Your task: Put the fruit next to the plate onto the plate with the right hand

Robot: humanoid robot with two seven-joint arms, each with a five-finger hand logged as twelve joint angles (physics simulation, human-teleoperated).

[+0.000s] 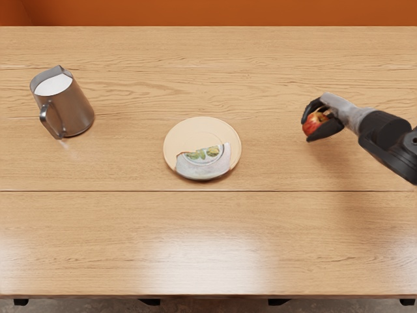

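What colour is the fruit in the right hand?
The fruit is red with some yellow; head view shows it.

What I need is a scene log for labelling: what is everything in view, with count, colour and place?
table: one, light wood, fills most of the view
wall: one, orange, strip along the top edge
jug: one, grey metal with white contents, far left of the table, upright
plate: one, cream, middle of the table
grey-white piece: one, half-round with green bits, on the plate's near edge
fruit: one, red, in the hand, well right of the plate
right hand: one, black, fingers closed around the fruit
right arm: one, grey and black, enters from the right edge
left arm: none in view
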